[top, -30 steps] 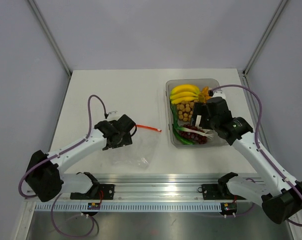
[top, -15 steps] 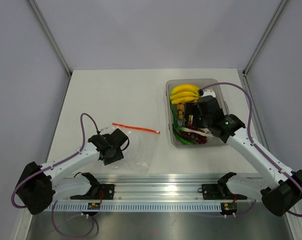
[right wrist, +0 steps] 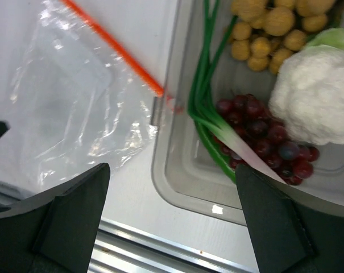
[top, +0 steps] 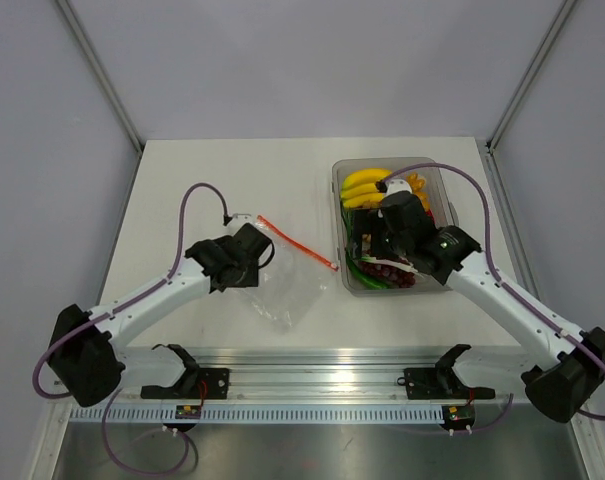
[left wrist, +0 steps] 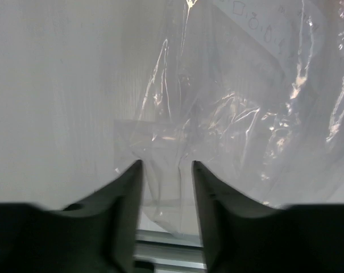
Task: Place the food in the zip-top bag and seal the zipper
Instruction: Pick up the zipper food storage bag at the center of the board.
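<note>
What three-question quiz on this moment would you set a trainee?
1. True or false: the zip-top bag holds no food yet.
2. Where are the grapes? A) in the clear tub B) in the bag C) held by an end effector
3. Fill in: the ___ end effector hangs over the tub with its jaws wide apart.
Key: 1 true; 2 A; 3 right, the right end effector.

High overhead view, close downward wrist views, all sharing zip-top bag (right wrist: 75, 102)
</note>
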You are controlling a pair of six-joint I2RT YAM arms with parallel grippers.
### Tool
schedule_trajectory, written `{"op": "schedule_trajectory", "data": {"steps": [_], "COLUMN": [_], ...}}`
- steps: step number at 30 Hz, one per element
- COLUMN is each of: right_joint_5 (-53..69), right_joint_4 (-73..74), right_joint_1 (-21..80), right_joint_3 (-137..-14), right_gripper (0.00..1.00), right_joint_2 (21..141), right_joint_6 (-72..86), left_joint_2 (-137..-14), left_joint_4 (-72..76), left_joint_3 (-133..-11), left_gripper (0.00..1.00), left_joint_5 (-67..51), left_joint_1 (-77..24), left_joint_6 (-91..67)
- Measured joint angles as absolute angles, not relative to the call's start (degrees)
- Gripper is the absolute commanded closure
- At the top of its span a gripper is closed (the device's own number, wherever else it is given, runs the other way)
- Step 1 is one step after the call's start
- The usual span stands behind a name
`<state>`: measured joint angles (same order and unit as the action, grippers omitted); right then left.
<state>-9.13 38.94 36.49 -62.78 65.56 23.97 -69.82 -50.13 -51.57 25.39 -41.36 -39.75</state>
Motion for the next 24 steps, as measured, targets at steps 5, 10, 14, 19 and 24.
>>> {"op": "schedule_trajectory", "data": {"steps": [5,10,14,19,24], "right_joint_5": [-8.64,-6.33,-5.74,-5.98,-8.19], "right_joint_4": [39.27,39.2,39.53,39.66,39.68], "right_joint_1": [42.96,45.98,46.13,46.13,46.13], "right_joint_3": [-69.21,-72.51,-75.16,-76.44,-78.04], "right_gripper": [0.01,0.01,0.0,0.0,0.01], "right_joint_2": [73.19,79.64,86.11,90.43,90.48], "right_joint_6": [22.44,21.85,21.28,21.17,21.41], "left_joint_2": [-76.77,-82.17,-78.52,-66.72,-57.63], "left_joint_4": [-47.88,-49.89,-50.81,-51.81,-50.92], "left_joint_3": [-57.76,-64.62,-66.15,-59.55,-48.58], "left_gripper": [0.01,0.1,0.14,0.14,0.12], "left_joint_5": [29.93,32.67,29.52,23.2,17.93], "left_joint_1": [-39.4,-33.21,-31.94,-34.81,-40.88], "left_joint_6": [-30.55,-28.53,-31.05,-41.43,-54.87]}}
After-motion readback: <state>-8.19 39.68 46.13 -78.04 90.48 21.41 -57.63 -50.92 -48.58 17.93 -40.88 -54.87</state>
